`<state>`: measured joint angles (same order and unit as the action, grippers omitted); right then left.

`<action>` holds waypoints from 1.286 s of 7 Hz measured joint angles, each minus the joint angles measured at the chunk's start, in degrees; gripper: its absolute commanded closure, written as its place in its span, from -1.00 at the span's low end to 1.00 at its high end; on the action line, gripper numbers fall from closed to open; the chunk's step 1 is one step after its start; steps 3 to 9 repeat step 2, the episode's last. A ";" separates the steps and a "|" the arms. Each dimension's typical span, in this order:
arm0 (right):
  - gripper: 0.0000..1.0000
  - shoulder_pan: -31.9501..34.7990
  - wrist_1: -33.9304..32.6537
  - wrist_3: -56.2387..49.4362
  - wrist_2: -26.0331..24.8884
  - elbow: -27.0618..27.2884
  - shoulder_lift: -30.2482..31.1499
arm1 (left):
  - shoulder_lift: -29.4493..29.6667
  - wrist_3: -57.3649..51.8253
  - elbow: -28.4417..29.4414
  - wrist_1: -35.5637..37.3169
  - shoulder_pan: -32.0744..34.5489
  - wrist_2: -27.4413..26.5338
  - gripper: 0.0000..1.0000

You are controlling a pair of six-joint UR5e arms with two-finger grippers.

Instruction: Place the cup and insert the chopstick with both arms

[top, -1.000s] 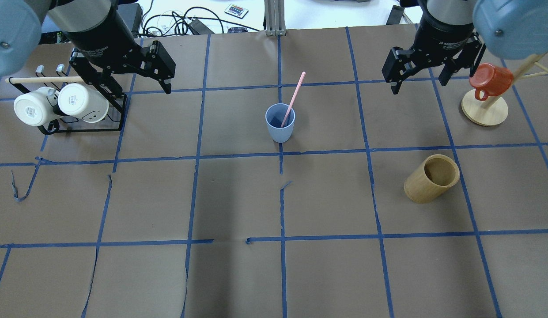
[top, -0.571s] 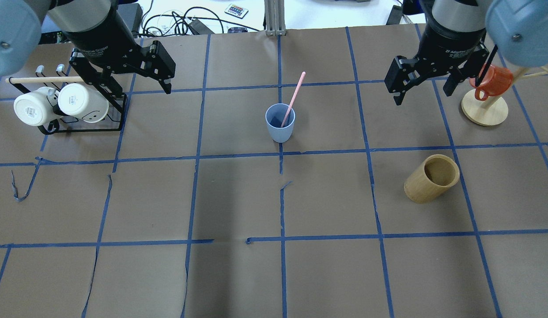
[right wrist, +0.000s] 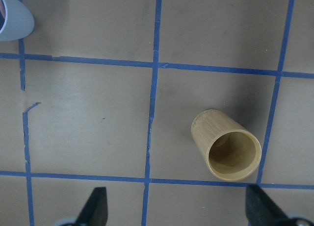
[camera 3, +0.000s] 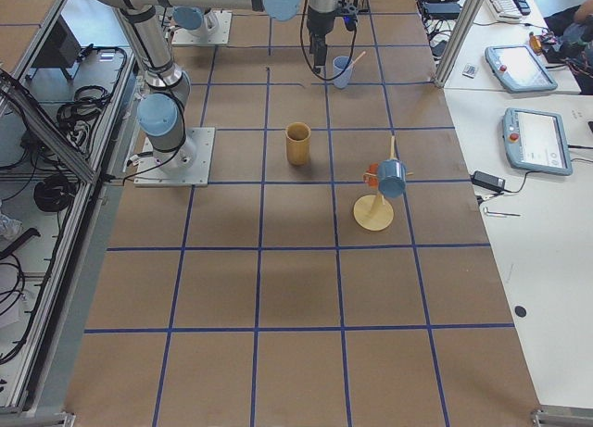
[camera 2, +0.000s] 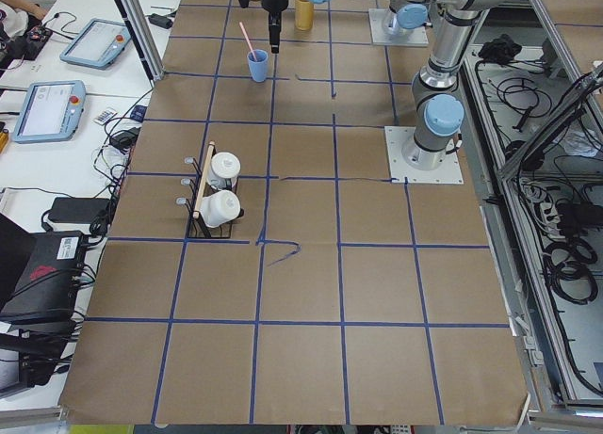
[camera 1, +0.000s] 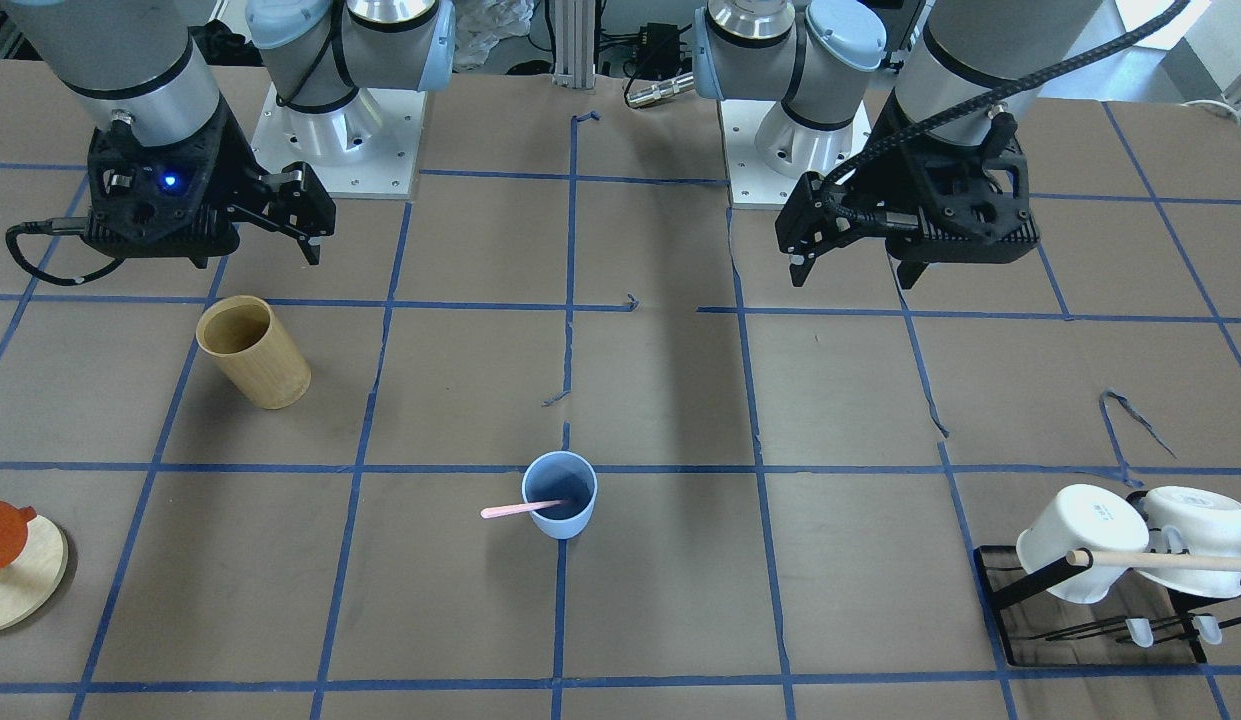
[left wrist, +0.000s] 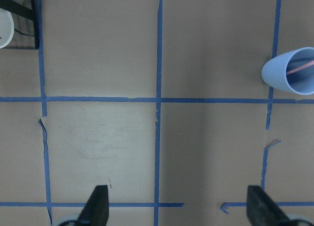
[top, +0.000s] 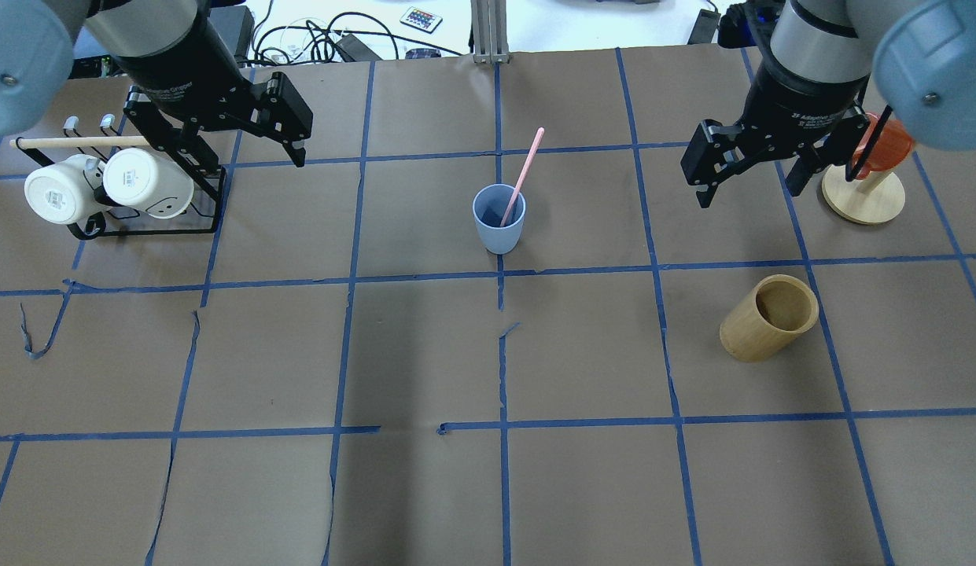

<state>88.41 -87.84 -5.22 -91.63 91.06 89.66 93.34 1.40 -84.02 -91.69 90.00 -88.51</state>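
Blue cup (top: 499, 218) upright on bench (top: 425, 354), centre of the overhead view, slightly above middle. Pink chopstick (top: 524, 174) stands inside it, leaning toward the upper right.

Left gripper (camera 1: 851, 277): upper right of the front-facing view, jaws spread, nothing held, well apart from the cup.

Right gripper (top: 745, 192): upper right of the overhead view, released, empty, above bamboo cup (top: 768, 317). Mug rack (top: 110, 189) at upper left.
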 measured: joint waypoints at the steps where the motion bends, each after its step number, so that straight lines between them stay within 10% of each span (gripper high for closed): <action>1: -1.00 0.00 0.03 0.71 0.09 0.04 0.13 | 0.00 -0.01 0.00 0.01 0.00 0.00 -1.00; 9: -1.00 0.00 0.03 0.94 0.12 0.07 0.30 | 0.00 -0.03 0.00 0.02 0.00 0.00 -1.00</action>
